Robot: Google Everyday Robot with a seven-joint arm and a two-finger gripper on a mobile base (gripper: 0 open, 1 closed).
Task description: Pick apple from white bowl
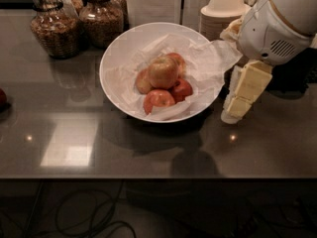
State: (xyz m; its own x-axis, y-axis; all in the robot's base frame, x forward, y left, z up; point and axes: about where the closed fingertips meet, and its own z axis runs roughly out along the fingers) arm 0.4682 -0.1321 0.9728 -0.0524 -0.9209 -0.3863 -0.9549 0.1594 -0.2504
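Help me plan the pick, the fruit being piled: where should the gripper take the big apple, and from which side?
I'd grip the apple across its round upper half, from straight above. It tops the pile, smaller apples crowd its lower sides, and the wall of the white bowl likely blocks a level approach. The gripper hangs right of the bowl, outside it.

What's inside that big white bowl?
Crinkled paper lines the white bowl; the apple sits atop smaller red apples, partly covering them. The bowl's bottom is hidden. The gripper hangs outside the rim.
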